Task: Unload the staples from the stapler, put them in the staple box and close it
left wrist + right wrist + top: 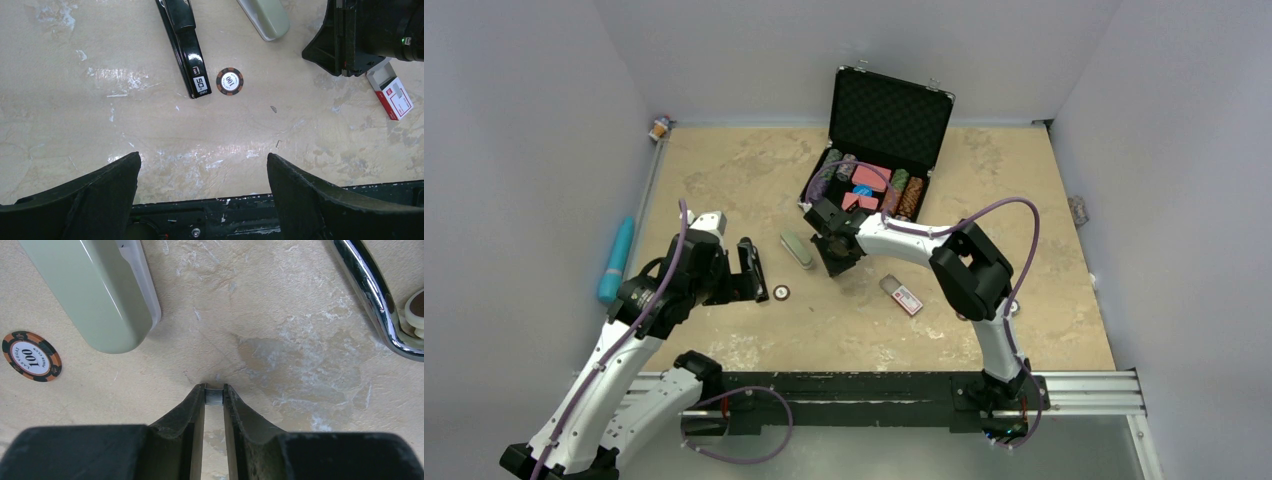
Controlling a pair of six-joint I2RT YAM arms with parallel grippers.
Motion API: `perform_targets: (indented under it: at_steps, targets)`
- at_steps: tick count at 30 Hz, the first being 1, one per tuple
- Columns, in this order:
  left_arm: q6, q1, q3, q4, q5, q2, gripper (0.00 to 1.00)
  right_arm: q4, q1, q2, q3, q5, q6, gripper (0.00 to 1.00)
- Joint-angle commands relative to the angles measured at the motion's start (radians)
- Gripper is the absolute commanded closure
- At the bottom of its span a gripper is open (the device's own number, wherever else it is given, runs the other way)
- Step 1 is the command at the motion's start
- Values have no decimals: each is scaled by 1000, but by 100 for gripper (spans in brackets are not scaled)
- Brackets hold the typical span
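The black stapler (750,268) lies on the table left of centre. In the left wrist view it (185,47) lies at the top, its end with a white label beside a poker chip (229,81). My left gripper (202,162) is open and empty, held above the table apart from the stapler; in the top view it (724,283) is just left of it. My right gripper (214,390) is shut on a short silver strip of staples (214,395), with its tips close to the table. In the top view it (835,255) is right of a pale green case.
A pale green case (798,250) lies between the grippers. A red and white staple box (903,296) lies right of my right gripper. An open black case (890,110) of poker chips stands at the back, its chrome handle (372,295) near my right gripper. A blue tube (616,258) lies far left.
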Motion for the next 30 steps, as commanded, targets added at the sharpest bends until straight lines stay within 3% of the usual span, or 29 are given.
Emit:
perform_targets:
  at_steps: [1, 19, 24, 30]
  targets:
    - [23, 2, 9, 18, 3, 0, 0, -43, 13, 3, -37, 8, 13, 80]
    - [22, 2, 9, 18, 4, 12, 0, -206, 12, -149, 187, -21, 28, 81]
    - [22, 3, 9, 18, 4, 14, 0, -209, 12, -279, 96, 12, 63, 81]
    - [17, 2, 7, 18, 2, 11, 0, -159, 0, -420, -125, 69, 137, 81]
